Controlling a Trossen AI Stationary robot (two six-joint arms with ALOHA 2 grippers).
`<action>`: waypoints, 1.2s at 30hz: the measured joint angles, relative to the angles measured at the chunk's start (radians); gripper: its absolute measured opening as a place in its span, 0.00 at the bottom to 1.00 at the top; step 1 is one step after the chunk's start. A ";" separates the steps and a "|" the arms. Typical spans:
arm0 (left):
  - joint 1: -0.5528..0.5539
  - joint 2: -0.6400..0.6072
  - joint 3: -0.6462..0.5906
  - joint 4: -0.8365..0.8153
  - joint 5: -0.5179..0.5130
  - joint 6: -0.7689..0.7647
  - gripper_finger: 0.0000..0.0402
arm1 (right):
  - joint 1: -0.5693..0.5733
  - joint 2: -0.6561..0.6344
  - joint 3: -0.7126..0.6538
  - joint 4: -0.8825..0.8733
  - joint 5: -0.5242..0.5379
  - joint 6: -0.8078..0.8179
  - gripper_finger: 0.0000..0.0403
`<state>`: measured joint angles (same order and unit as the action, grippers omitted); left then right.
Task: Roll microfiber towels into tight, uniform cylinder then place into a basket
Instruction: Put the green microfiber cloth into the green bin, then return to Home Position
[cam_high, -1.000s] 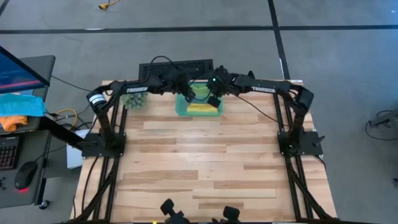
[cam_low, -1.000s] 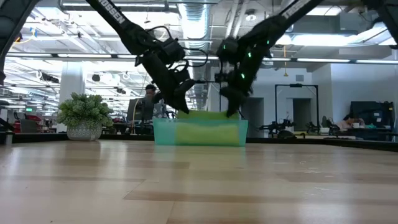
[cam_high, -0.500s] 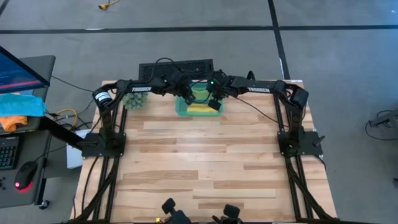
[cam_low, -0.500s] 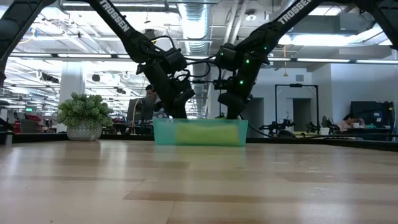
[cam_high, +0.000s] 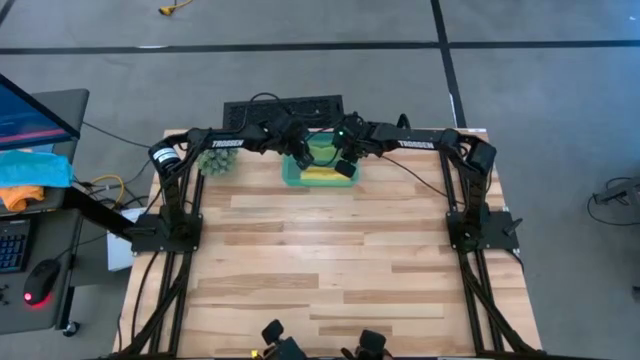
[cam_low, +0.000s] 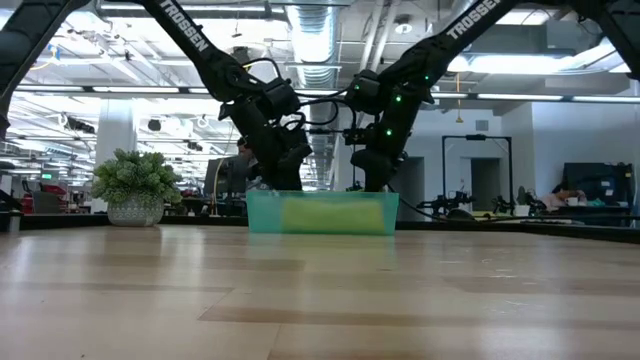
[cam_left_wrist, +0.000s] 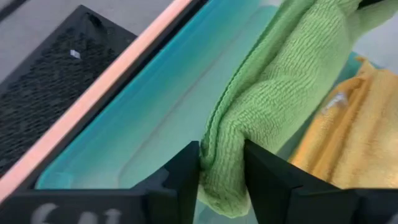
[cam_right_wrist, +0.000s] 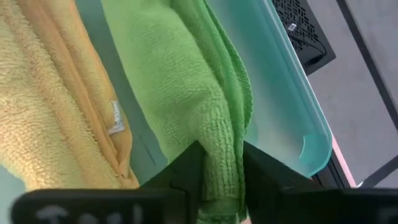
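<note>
The teal basket (cam_high: 290, 178) stands at the table's far edge, in the middle. Inside it the rolled lime green towel (cam_right_wrist: 180, 74) lies along the far wall, and the yellow towel (cam_right_wrist: 50, 106) lies next to it on the near side. My left gripper (cam_left_wrist: 222, 174) reaches down into the basket's left end and is opening around one end of the green towel. At the basket's right end my right gripper (cam_right_wrist: 222, 174) is opening around the towel's other end. In the low view both grippers dip behind the basket's near wall (cam_low: 320, 213). My left gripper is letting go of the green towel's left end (cam_left_wrist: 217, 146), still between its two fingers, several layers of the roll. The fingers slant down from the table's left. The towel lies on the basket's floor. My right gripper is letting go of the green towel's right end (cam_right_wrist: 221, 146), still between its two fingers, several layers thick. It slants down from the table's right. That end of the towel rests in the basket beside the far wall (cam_right_wrist: 286, 106).
A fuzzy green plant (cam_high: 213, 160) stands left of the basket. A black grille (cam_high: 283, 108) lies just beyond the table's far edge. The wooden tabletop (cam_high: 320, 260) stretches toward the near edge. A side desk (cam_high: 30, 180) with cyan and orange cloths stands off the table's left.
Both grippers have gone down into the basket with the green towel. The towel showed above the basket's rim a second ago; it now lies below the rim beside the yellow towel.
</note>
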<state>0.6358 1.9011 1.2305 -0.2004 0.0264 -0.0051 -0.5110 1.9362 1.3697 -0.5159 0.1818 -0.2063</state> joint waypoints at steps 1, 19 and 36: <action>0.000 0.000 0.000 0.000 0.013 0.000 0.28 | 0.000 0.000 0.000 0.000 0.000 0.002 0.29; 0.020 -0.097 0.000 -0.094 0.001 0.020 0.35 | 0.008 -0.026 0.074 -0.087 0.002 -0.001 0.53; -0.162 -0.639 -0.277 -0.216 -0.007 -0.007 0.35 | 0.198 -0.630 -0.353 -0.106 -0.001 0.132 0.46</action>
<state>0.4735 1.2619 0.9535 -0.4165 0.0197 -0.0118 -0.3132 1.3059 1.0172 -0.6215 0.1806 -0.0741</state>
